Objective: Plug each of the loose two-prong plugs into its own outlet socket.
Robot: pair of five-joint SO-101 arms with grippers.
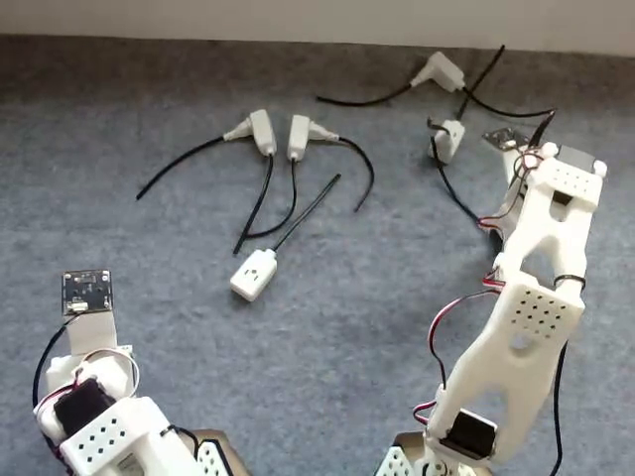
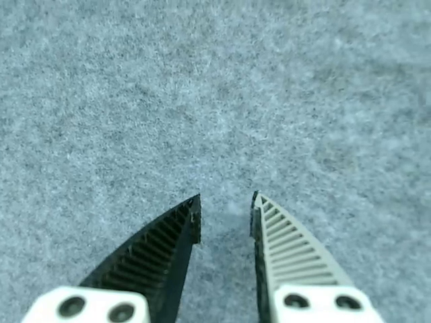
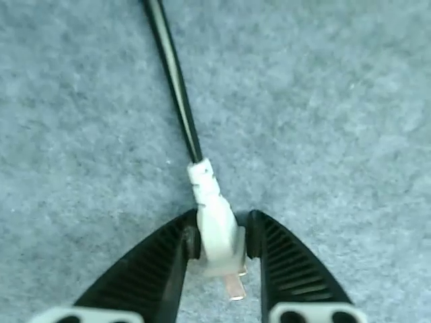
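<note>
Grey carpeted desk [image 1: 397, 258]. Right tool [image 3: 222, 232] straddles 1 plug [image 3: 214, 219], prongs [image 3: 234, 286] toward wrist, cord [image 3: 172, 74] away; left tool [image 2: 225, 202] parted, empty.

High camera: overhead, down onto grey mat [image 1: 327, 337]. Wrist cameras: close, facing same mat, probably steeply.

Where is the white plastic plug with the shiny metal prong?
In the right wrist view, the white plastic plug lies between the right gripper's black fingers over grey carpet, its black cord trailing away.
</note>
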